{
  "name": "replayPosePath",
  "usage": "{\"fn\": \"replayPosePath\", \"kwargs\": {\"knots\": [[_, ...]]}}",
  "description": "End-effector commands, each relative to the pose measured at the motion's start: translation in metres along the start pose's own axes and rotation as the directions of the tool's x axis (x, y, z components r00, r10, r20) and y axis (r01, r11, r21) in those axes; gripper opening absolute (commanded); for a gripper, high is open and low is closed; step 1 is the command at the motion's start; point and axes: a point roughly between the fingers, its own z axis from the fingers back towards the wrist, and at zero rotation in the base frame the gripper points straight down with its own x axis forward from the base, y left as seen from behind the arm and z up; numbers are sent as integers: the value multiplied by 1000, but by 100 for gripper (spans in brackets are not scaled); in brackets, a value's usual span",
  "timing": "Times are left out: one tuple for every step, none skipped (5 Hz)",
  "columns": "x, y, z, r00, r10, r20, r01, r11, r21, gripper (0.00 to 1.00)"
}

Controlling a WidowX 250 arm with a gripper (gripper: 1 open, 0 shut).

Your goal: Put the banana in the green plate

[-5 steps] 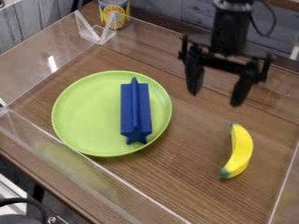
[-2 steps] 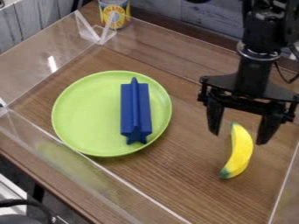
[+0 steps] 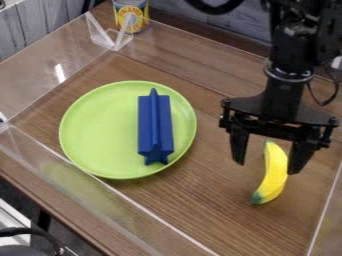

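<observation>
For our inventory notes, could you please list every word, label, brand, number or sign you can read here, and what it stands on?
No text can be read for certain.
Can at the back: it has a printed label, too small and blurred to read.
Banana, green plate, blue block: no lettering visible.

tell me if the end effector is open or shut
Open: the end effector has its two fingers spread wide apart above the banana.
</observation>
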Motion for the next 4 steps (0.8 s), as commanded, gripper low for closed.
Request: {"fn": "replayPosePath", "kwargs": {"knots": [[5,1,16,997,-53,47,55,998,-38,100],[5,4,16,993,-105,44,107,993,-40,100],[5,-2,5,993,-108,47,110,993,-47,100],[3,-8,-6,993,-109,48,112,992,-51,100]]}}
